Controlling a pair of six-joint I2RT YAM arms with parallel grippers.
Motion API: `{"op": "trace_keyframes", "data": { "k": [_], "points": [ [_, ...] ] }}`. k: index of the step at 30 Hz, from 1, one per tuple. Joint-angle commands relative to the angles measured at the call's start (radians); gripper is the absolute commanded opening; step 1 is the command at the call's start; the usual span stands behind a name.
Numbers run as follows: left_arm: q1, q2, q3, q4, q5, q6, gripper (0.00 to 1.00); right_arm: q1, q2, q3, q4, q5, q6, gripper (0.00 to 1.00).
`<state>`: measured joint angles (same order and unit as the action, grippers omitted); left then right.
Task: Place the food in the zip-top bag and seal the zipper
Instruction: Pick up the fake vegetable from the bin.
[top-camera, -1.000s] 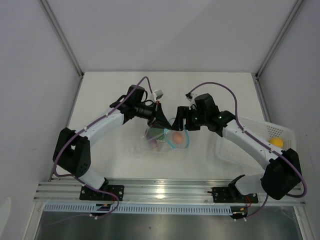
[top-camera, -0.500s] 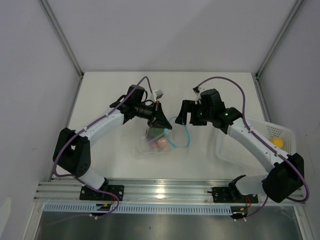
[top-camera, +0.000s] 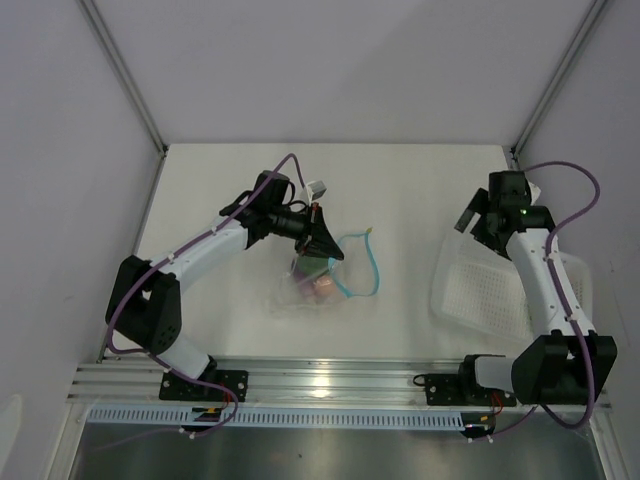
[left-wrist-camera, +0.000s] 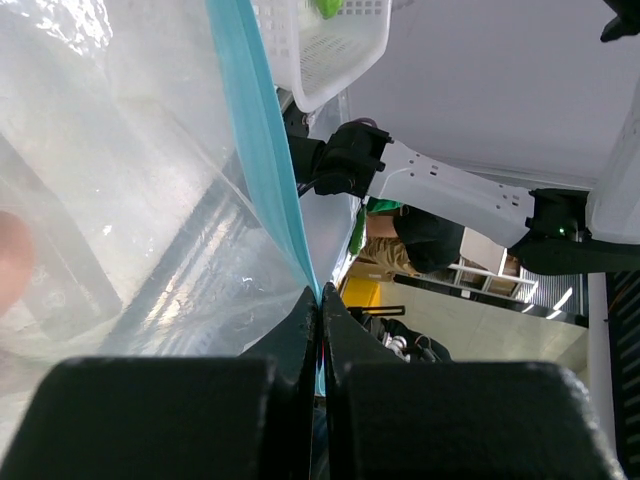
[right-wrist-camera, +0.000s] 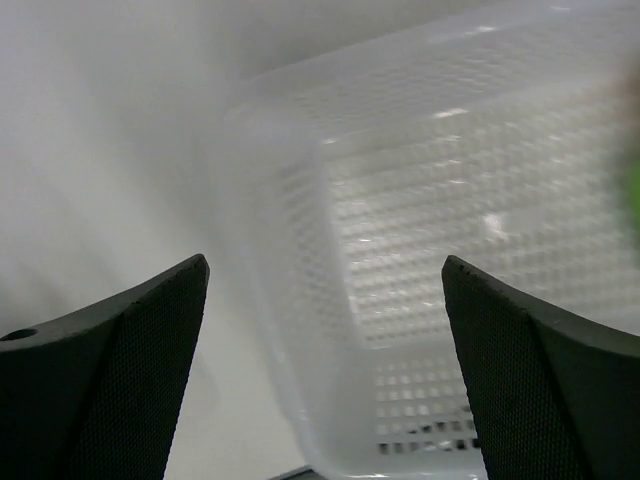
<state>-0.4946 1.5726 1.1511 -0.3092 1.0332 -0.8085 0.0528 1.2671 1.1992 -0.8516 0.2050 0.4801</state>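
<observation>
Starting at the left: grips the thin light-blue zipper strip (top-camera: 375, 268) of the clear floppy plastic zip-top bag (top-camera: 298, 293) in the black left gripper (top-camera: 332, 250), clenched on it, holding that edge of the mouth up off the white table (top-camera: 220, 180). Shows, from the left wrist, both fingers (left-wrist-camera: 285, 345) pressed together on the strip with no gap. Rests the bag's body on the table near the middle, mouth gaping toward the right in a wide blue loop. Holds already, inside the bag, a small pinkish toy piece (top-camera: 322, 288) and a glossy dark-green piece (top-camera: 315, 266); hard to tell whether more.

Moving right: hangs the black right gripper (top-camera: 467, 218) released and empty over a corner of the white perforated plastic basket (top-camera: 480, 300), well apart from the bag. Leaves at least one light-green piece (left-wrist-camera: 325, 8) in that basket.

Looks partway done: some food bagged, some to fetch, the zipper wholly unsealed.
</observation>
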Motion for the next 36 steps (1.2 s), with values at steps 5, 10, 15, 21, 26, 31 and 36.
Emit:
{"op": "trace_keyframes", "data": {
  "k": [5, 10, 15, 21, 26, 31, 36],
  "points": [
    [0.005, -0.010, -0.028, 0.036, 0.041, 0.009, 0.01, -0.146, 0.061, -0.045, -0.126, 0.315, -0.125, 0.99],
    [0.005, 0.009, -0.019, 0.036, 0.059, 0.014, 0.00, -0.226, 0.087, -0.111, -0.070, 0.336, -0.199, 0.99],
    [0.007, 0.010, -0.002, -0.007, 0.059, 0.046, 0.00, -0.304, 0.115, -0.167, -0.018, 0.390, -0.248, 0.99],
    [0.014, 0.006, -0.004, -0.013, 0.062, 0.058, 0.01, -0.395, 0.162, -0.214, 0.055, 0.381, -0.297, 0.99],
    [0.021, -0.002, -0.030, 0.005, 0.061, 0.055, 0.01, -0.433, 0.230, -0.196, 0.114, 0.378, -0.350, 0.99],
    [0.025, -0.006, -0.037, 0.013, 0.065, 0.055, 0.01, -0.462, 0.310, -0.194, 0.149, 0.327, -0.383, 0.99],
    [0.037, -0.011, -0.039, 0.009, 0.059, 0.060, 0.01, -0.476, 0.328, -0.210, 0.180, 0.315, -0.433, 0.99]
  ]
}}
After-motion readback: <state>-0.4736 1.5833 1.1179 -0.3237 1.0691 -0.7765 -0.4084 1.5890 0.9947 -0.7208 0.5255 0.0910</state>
